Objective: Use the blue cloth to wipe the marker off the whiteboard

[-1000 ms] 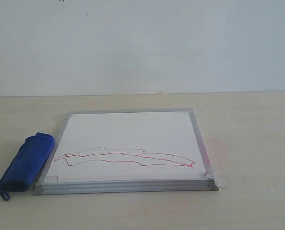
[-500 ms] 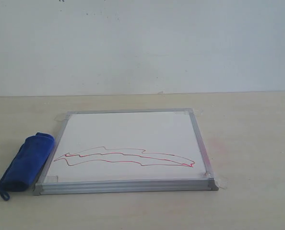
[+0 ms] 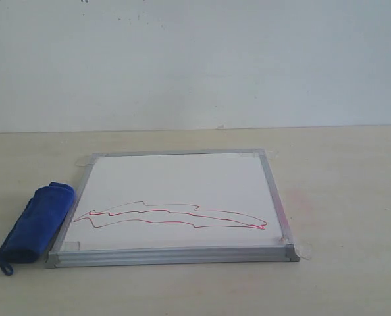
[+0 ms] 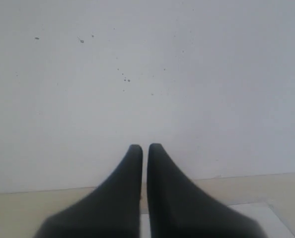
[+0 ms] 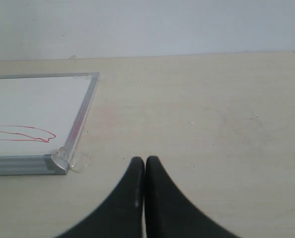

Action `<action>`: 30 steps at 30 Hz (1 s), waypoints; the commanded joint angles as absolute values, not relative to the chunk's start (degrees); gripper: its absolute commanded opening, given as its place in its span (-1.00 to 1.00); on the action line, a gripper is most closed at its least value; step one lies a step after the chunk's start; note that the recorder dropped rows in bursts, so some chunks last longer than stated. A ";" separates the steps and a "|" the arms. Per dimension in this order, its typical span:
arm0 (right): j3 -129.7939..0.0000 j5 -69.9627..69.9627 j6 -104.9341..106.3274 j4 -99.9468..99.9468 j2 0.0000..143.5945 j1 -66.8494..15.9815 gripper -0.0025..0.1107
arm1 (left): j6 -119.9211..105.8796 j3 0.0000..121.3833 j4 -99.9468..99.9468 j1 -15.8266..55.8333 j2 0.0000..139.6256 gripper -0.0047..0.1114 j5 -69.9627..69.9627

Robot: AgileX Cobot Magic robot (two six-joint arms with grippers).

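Note:
The whiteboard [image 3: 182, 197] lies flat on the table, silver-framed with tape tabs at its corners. A thin red and dark marker outline [image 3: 172, 216] runs across its near half. The blue cloth [image 3: 36, 224], a rolled bundle with a small loop, rests on the table against the board's left edge. No arm shows in the exterior view. In the left wrist view my left gripper [image 4: 145, 148] is shut and empty, facing the wall, with a corner of the whiteboard [image 4: 257, 210] below. My right gripper [image 5: 145, 160] is shut and empty above bare table, right of the whiteboard [image 5: 33, 106] and the marker [image 5: 23, 133].
The table [image 3: 340, 197] is a pale wood surface that meets a white wall [image 3: 195, 59] behind the board. A clear tape tab [image 5: 80, 161] sticks out at the board's near right corner.

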State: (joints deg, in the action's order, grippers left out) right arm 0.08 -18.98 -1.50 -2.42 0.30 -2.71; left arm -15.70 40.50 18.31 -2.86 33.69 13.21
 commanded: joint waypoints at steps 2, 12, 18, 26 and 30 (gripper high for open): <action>0.00 -18.59 -1.30 -2.49 0.00 -2.32 -0.96 | -16.10 40.97 18.21 -2.78 34.75 -0.84 13.26; 0.00 -18.59 -1.30 -2.49 0.00 -2.32 -0.96 | -16.10 40.97 18.10 -2.78 34.73 -0.84 13.29; 0.00 -18.59 -1.30 -2.49 0.00 -2.32 -0.96 | -16.10 40.97 14.56 -2.78 37.56 -0.84 13.76; 0.00 -18.59 -1.30 -2.49 0.00 -2.32 -0.96 | -15.99 41.08 14.20 -2.78 52.67 -0.84 23.67; 0.00 -18.59 -1.30 -2.49 0.00 -2.32 -0.96 | -13.75 43.01 14.31 -2.78 61.34 -0.84 30.10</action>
State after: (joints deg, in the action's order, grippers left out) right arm 0.08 -18.98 -1.50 -2.42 0.30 -2.71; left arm -15.70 41.32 14.38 -2.86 56.27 25.87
